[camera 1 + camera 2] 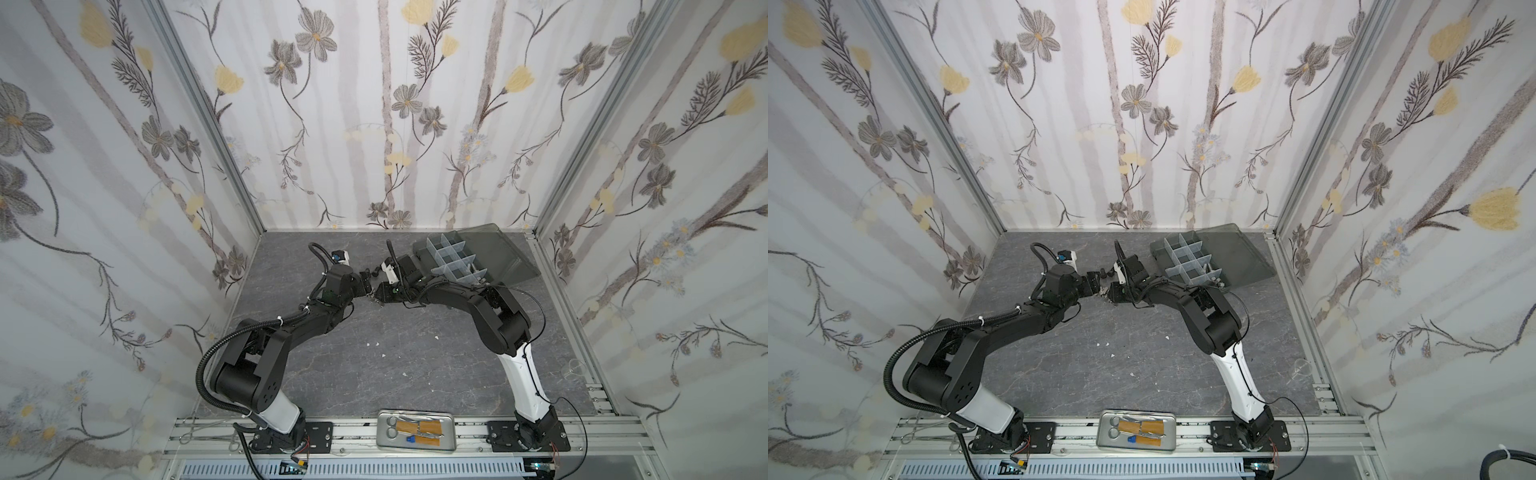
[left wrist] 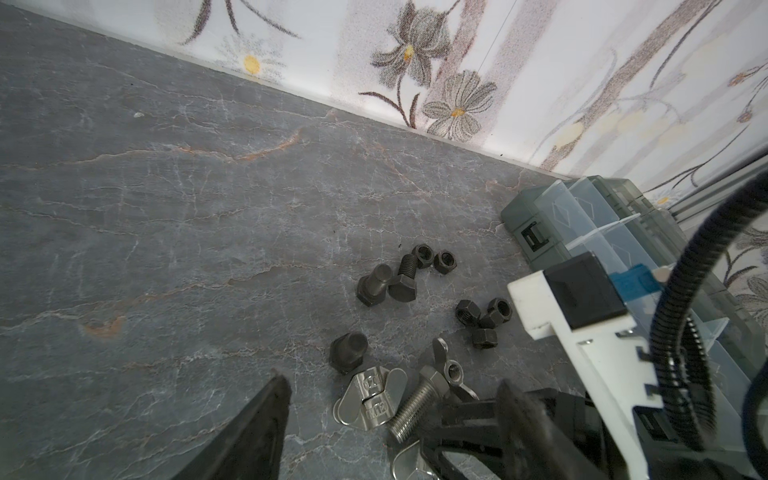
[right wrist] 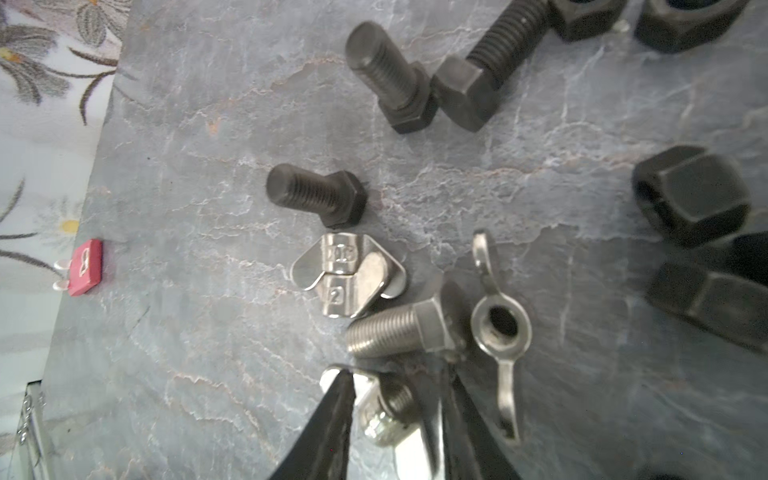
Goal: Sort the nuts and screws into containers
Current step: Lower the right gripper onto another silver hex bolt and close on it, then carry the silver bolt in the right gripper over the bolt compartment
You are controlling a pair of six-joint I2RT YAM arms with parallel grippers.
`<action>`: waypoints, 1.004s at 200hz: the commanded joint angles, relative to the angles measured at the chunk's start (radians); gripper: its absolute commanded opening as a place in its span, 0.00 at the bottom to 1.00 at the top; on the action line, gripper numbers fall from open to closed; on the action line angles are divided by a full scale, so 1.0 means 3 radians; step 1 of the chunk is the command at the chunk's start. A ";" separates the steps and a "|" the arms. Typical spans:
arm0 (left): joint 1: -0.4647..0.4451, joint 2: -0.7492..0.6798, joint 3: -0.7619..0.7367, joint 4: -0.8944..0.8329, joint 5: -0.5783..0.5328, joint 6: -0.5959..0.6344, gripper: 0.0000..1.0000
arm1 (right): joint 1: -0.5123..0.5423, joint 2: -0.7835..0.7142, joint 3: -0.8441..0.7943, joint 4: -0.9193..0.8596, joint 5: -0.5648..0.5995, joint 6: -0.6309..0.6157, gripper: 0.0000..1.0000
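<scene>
Grey marbled tabletop (image 1: 415, 361): loose screws and nuts (image 2: 402, 279) (black, silver), organizer box (image 1: 419, 249), white specks (image 1: 376, 344).

Flat silver tray (image 1: 449, 441) holding scissors (image 1: 390, 428) at near edge. White specks (image 1: 377, 344) scattered over grey stone-look tabletop (image 1: 415, 374). Floral walls.

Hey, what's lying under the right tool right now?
A silver wing nut lies between the right tool's fingers. The fingers cover part of that piece.
</scene>
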State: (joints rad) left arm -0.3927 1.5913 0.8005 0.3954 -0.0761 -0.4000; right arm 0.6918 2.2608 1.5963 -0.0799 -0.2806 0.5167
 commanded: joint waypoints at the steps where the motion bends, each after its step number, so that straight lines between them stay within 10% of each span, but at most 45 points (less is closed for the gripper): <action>1: 0.0012 -0.0007 0.0021 0.0086 0.0012 0.0004 0.78 | 0.0005 0.0076 0.0061 0.0015 0.0117 0.0075 0.40; 72: 0.0008 -0.0018 0.0004 0.0144 0.0186 0.0050 0.80 | 0.0051 0.0393 0.0440 -0.0170 0.0522 0.0062 0.44; 134: 0.0015 -0.0036 -0.0035 0.0183 0.0217 0.0086 0.82 | 0.0056 0.0405 0.0489 -0.0235 0.0705 0.0037 0.16; 201: 0.0015 -0.0029 -0.0040 0.0210 0.0214 0.0093 0.83 | 0.0077 0.0029 0.0230 -0.0017 0.0574 -0.0190 0.07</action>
State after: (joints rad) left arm -0.3897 1.5845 0.7921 0.4232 -0.0093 -0.3729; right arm 0.7124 2.3306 1.7035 -0.0944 -0.0959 0.4976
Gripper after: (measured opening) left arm 0.827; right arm 0.140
